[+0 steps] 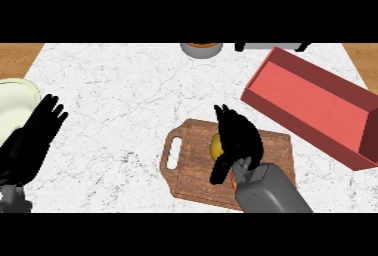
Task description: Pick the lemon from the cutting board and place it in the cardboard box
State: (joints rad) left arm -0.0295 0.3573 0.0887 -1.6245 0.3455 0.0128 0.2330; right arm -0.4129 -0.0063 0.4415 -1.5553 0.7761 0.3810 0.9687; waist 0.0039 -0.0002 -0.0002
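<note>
The right forearm (272,192) is coming in from the near edge, and its right hand (238,141) is lying over the middle of the cutting board (193,172), fingers pointing far and draped over the lemon (216,146). Only a yellow sliver of the lemon is showing at the hand's left side, so the fingers appear to be curling round it, though whether the fruit is actually lifting off the wood cannot be told. The thumb is hanging down toward the near-left, beside that sliver.

The cardboard box (314,102), reddish and set at a slant, is sitting to the far right of the board, its near wall just beside the board's far-right corner.

Risks from here, as a judgement: the lemon is round and mostly hidden, so a partial hold could be letting it roll out on the left, toward the board's handle slot (173,151). A low carry to the right could be catching the box's near wall, nudging the box or knocking the fruit free.

The left hand (35,134) is resting open at the left edge, near a pale plate (18,100) on the counter (133,85).
</note>
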